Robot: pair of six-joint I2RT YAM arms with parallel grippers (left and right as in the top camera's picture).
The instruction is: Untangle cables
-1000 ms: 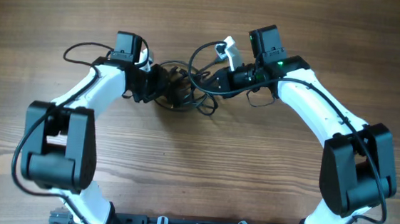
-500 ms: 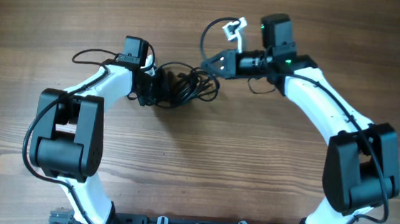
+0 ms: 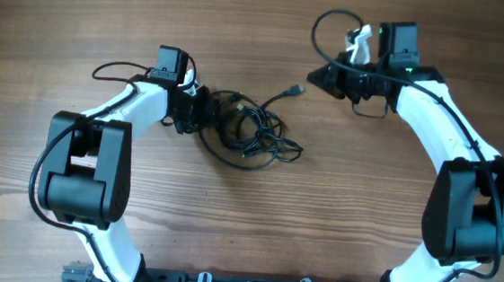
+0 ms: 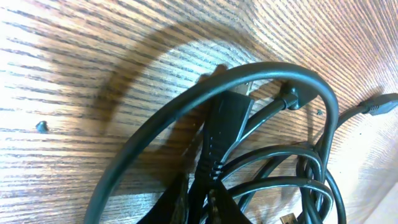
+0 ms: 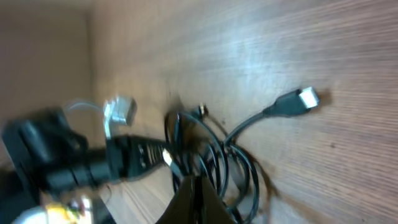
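Left hand [image 3: 200, 113] touches the near end of the cables [image 3: 251, 134], a clump lying on the desk [image 3: 245, 231] and stretching rightward (clamped or not, I cannot tell), while the right hand [image 3: 323, 77], shut and empty, hangs well apart beyond the loose plug [image 3: 297, 91].

Moved: right gripper [image 3: 316, 76], back from the clump toward the far edge of the wooden tabletop [image 3: 244, 239]. Altered: thin black cables [image 3: 248, 130], loops spread wider, one plug end [image 3: 294, 90] freed.
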